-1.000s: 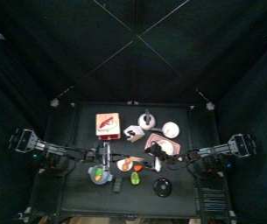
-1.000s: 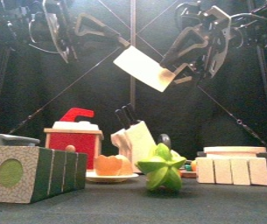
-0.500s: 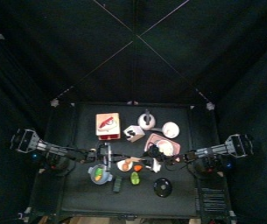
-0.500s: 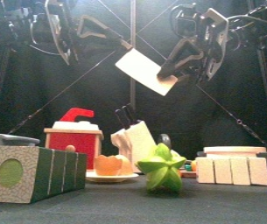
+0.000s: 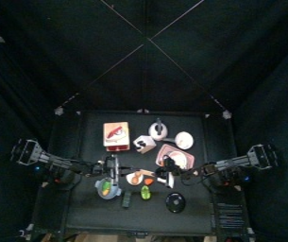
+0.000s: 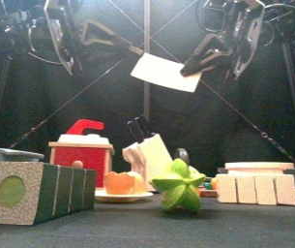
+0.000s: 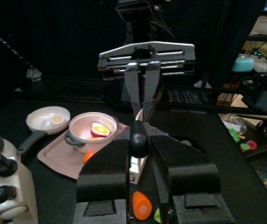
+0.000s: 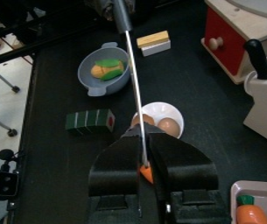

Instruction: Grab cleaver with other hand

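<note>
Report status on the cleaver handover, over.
Left end effector shut on cleaver. Right end effector shut on it too. Cleaver aloft between both arms, well above the table. Nothing in the way up there.

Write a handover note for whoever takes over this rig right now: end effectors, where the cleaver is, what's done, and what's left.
Left end effector: closed on the cleaver, whose handle runs between its jaws.
Right end effector: closed on the cleaver from the opposite side, facing the left one.
Cleaver: in mid-air between the two arms, blade tilted, high above the things on the table.
Done: the receiving (right) arm has its grip.
Left: open the left end effector and back it away. Check first that the right grip looks firm, because the cleaver would likely fall if it slipped.
</note>
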{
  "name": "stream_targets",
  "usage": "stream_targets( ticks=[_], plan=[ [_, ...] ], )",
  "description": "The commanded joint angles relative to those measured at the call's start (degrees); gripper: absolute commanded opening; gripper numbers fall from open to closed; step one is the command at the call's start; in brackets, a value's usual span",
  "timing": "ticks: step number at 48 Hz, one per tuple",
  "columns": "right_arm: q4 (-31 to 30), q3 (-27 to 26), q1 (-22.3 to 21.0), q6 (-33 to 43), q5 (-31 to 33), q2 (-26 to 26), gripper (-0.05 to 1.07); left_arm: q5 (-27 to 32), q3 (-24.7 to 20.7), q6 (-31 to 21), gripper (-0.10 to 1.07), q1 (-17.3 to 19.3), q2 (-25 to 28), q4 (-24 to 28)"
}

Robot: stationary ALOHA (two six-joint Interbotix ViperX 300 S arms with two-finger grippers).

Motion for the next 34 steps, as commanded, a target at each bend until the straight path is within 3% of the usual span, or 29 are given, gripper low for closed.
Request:
stream_targets(
  ticks=[1, 34],
  plan=[
    [-0.18, -0.79, -0.26, 0.09, 0.18, -1.76, 0.41, -0.09, -0.26, 0.18, 0.46, 0.09, -0.09, -0.26],
    [-0.09, -0.79, -0.88, 0.09, 0.18, -1.76, 0.41, 0.88, 1.32, 0.09, 0.46, -1.67, 3.96, -3.60]
  ],
)
